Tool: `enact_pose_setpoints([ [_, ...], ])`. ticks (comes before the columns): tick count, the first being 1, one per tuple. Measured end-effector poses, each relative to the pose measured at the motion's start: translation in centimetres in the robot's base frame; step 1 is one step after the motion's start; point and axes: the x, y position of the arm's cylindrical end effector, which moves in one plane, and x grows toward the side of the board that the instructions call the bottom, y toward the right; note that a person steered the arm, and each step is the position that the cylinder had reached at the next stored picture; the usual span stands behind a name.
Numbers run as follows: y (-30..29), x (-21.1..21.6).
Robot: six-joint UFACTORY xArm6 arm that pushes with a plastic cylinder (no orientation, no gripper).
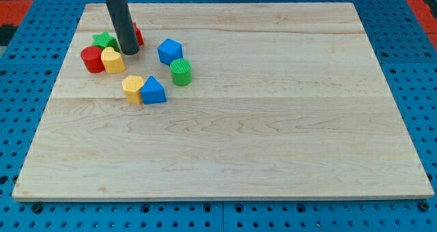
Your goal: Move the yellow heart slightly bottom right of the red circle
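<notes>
The red circle [91, 59] stands near the board's top left. The yellow heart [113, 60] sits right against it on the view's right side, level with it or a touch lower. My tip [130, 52] rests on the board just to the right of the yellow heart and slightly above it, very close or touching. The rod rises from there to the view's top edge.
A green star [104, 40] lies above the red circle. A red block [138, 34] is partly hidden behind the rod. A blue cube [169, 52], a green circle [181, 72], a yellow hexagon [132, 89] and a blue triangle [154, 91] lie to the right and below. The wooden board [273, 136] sits on a blue pegboard.
</notes>
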Motion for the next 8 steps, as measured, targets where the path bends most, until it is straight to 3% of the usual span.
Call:
enact_pose_setpoints([
  [4, -0.5, 3.9],
  [6, -0.5, -0.7],
  [8, -1.9, 1.6],
])
